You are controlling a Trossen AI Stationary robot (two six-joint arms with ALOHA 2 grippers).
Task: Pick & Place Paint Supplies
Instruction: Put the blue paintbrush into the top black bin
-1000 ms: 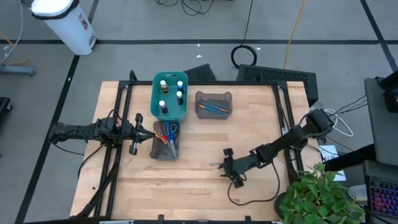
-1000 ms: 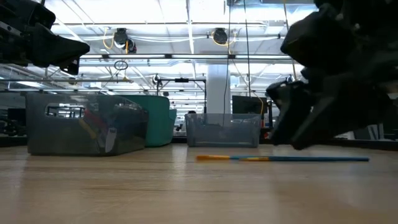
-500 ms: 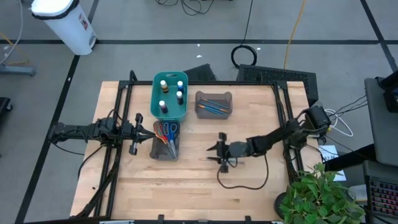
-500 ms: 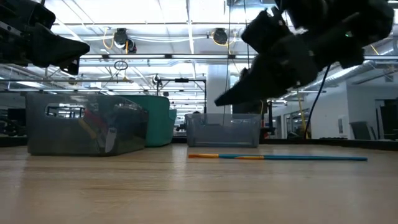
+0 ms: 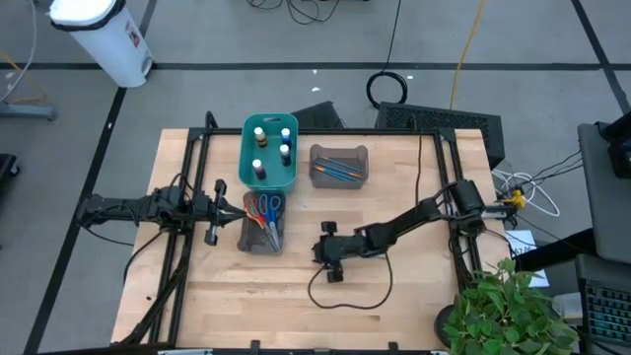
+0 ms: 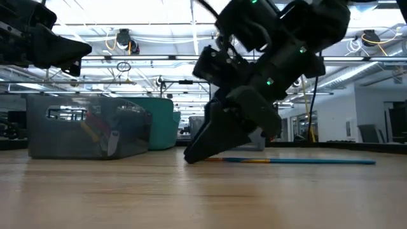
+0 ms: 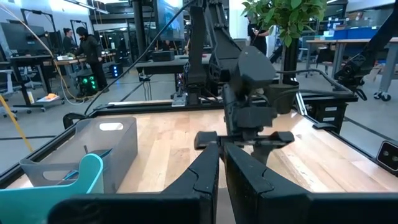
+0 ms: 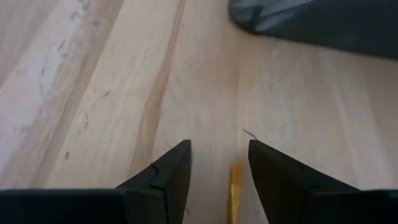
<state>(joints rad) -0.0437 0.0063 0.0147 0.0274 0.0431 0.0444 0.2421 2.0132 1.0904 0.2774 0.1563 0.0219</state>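
Right gripper [image 6: 191,156] has come down since half a second ago: then it hung in the air above the brush [image 6: 299,161], and now its tip is at the table [image 5: 414,296] surface, at the orange end of the brush. From above, this gripper [image 5: 321,253] has also moved closer to the grey scissors bin [image 5: 260,240] and now sits just beside it. In the right wrist view its fingers [image 8: 166,171] stand apart, with the orange tip of the brush [image 8: 236,186] between them; they do not close on it yet. The brush lies flat on the wood in almost the same place as before. Left gripper [image 5: 213,209] has not moved; it waits on the other side of the scissors bin, with fingers [image 7: 202,174] pressed together and holding nothing.
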